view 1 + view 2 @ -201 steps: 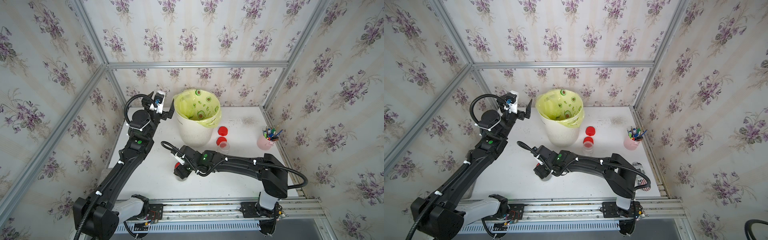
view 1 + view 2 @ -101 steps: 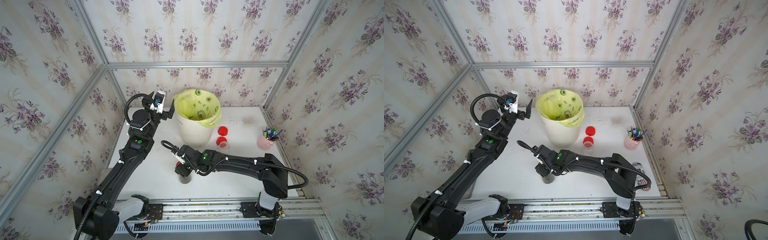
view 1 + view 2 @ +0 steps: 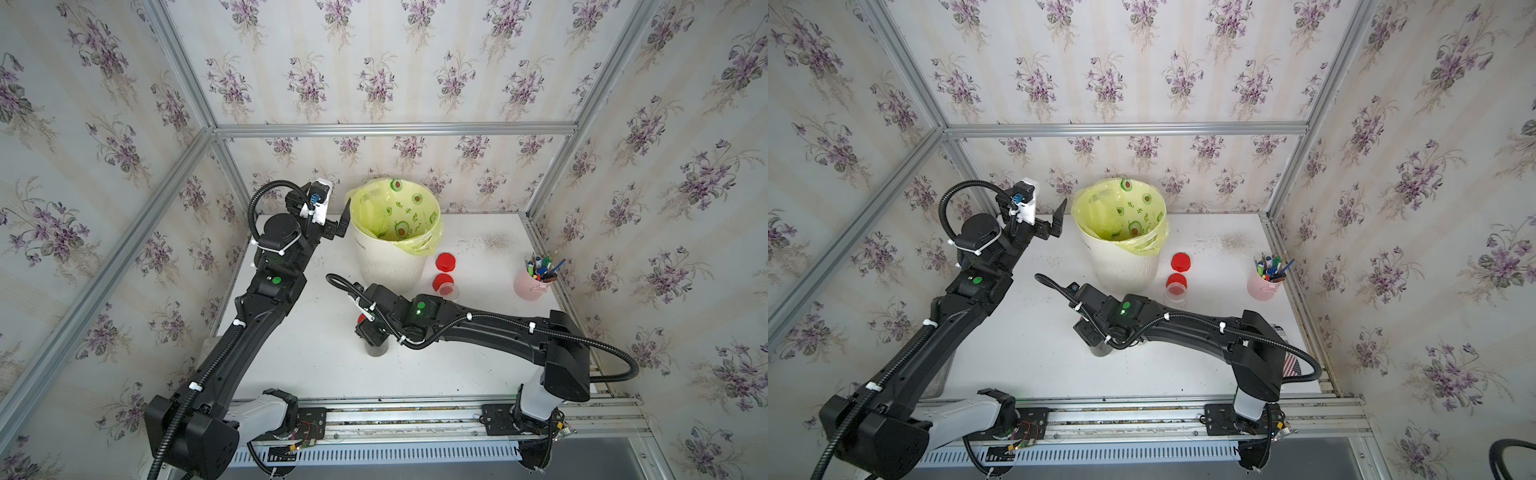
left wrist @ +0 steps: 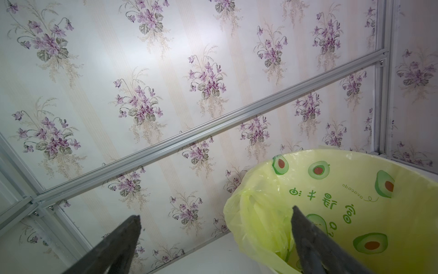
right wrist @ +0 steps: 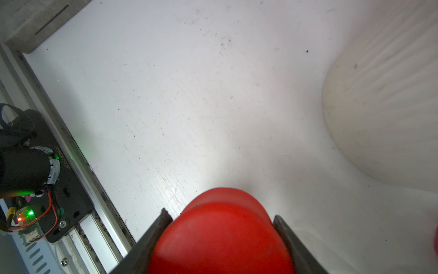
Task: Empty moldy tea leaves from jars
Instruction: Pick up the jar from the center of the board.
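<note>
A clear jar (image 3: 376, 350) (image 3: 1100, 351) with dark tea leaves showing low in it hangs over the table's front middle. My right gripper (image 3: 370, 332) (image 5: 221, 216) lifts it, and both fingers press the sides of its red cap (image 5: 220, 234), shut on it. A second jar (image 3: 449, 291) (image 3: 1175, 293), uncapped, stands right of the bin with a red cap (image 3: 442, 281) against it. A loose red cap (image 3: 446, 262) lies behind. My left gripper (image 3: 338, 222) (image 4: 215, 213) hangs open and empty at the bin's left rim.
The cream bin (image 3: 390, 266) (image 3: 1121, 270) with its yellow avocado-print bag (image 4: 355, 213) stands at the back middle, close behind the right arm. A pink pen cup (image 3: 528, 286) is at the right edge. Dark crumbs (image 3: 494, 241) dust the back right.
My right gripper's jaws have closed in onto the jar's red cap. The left arm has stayed where it was.
</note>
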You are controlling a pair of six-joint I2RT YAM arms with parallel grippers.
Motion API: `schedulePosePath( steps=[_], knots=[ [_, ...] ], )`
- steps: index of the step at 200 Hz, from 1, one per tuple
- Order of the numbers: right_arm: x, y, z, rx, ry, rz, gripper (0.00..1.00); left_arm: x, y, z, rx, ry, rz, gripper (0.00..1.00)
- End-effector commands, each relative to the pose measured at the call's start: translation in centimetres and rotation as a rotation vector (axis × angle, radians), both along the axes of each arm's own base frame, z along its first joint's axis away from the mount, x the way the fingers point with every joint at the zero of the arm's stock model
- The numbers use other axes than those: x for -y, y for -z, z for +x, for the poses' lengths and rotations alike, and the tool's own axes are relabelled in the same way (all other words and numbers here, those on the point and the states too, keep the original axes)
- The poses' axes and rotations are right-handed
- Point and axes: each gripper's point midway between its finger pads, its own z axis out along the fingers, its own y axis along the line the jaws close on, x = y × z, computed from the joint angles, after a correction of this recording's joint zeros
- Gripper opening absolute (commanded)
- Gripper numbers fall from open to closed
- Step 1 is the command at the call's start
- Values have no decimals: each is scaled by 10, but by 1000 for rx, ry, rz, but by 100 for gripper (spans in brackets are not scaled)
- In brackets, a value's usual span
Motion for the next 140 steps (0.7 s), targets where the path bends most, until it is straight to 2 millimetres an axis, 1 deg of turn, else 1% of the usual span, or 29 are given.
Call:
schedulePosePath(
  steps=[1, 8, 31, 59, 82, 115, 140],
  knots=[
    [7, -37, 19, 59, 47, 57, 41, 11, -10, -9, 2, 104, -13, 100],
    [9, -48, 23, 66, 51, 80, 40, 15, -11, -12, -10, 146, -13, 99],
    [21, -91, 36, 95, 67, 170, 39, 39, -8, -34, -63, 354, 22, 99],
    [40, -137, 46, 138, 76, 265, 38, 56, -9, -59, -96, 547, 37, 99],
    [58, -165, 54, 181, 97, 300, 38, 68, -10, -80, -106, 694, 42, 99],
    [83, -199, 62, 207, 111, 387, 37, 82, -7, -109, -141, 879, 66, 99],
    [93, -218, 67, 228, 108, 427, 36, 90, -4, -124, -171, 1000, 62, 100]
  ],
)
